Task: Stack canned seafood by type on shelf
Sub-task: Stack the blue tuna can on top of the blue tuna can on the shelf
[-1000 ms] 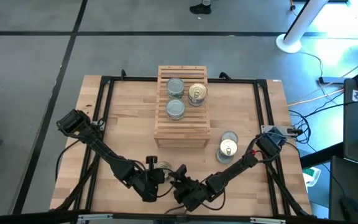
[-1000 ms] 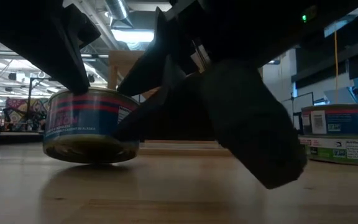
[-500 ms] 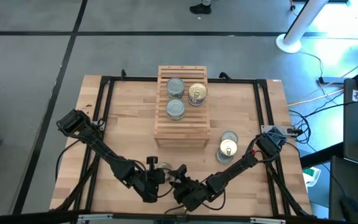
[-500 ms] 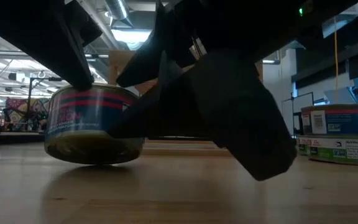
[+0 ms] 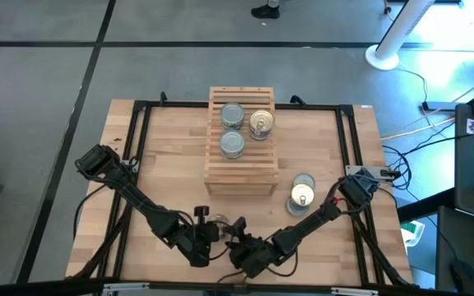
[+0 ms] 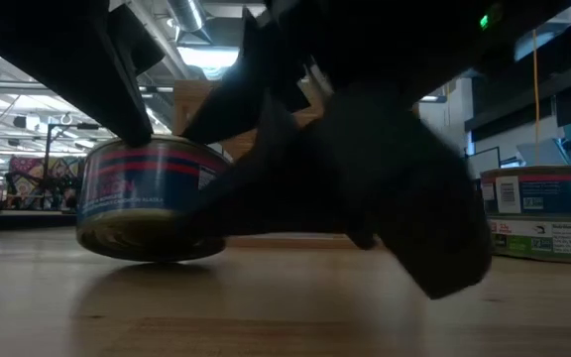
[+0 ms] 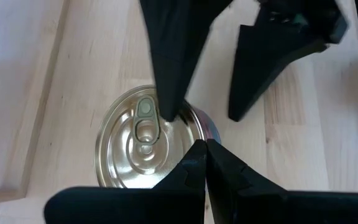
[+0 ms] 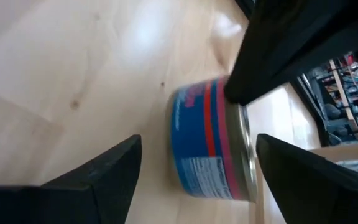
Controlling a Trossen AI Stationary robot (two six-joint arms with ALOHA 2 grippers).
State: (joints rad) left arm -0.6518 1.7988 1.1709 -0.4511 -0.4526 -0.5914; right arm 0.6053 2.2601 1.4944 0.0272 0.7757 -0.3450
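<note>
Table (image 5: 171, 156): butcher-block top with a black frame running around its edges; both arms reach in from the left and right sides and meet at the near edge, centre.

Shelf (image 5: 241, 177): light-wood slatted rack at the middle of the table, toward the far side. Three tins rest on it: two silver-topped tins (image 5: 232, 115) in a line on its left half, one behind the other, and one gold-topped tin (image 5: 261, 123) on the right half, beside the farther silver one.

Off the shelf, near its right front corner, a gold-topped tin (image 5: 301, 197) sits stacked on grey-topped tins on the table. In the low view this group shows at the right as a blue-labelled tin (image 6: 534, 188) on top of a green-labelled one (image 6: 543, 238).

Right claw (image 8: 194, 180): fingers spread wide apart, flanking a blue-and-red-labelled tin (image 8: 211, 140) without gripping it. This tin has a gold pull-tab top (image 7: 145, 140) and hangs from the left claw at the near edge, slightly tilted in the low view (image 6: 149, 198).

Left claw (image 7: 204, 158): fingers pressed together, pinching the same tin's rim.
</note>
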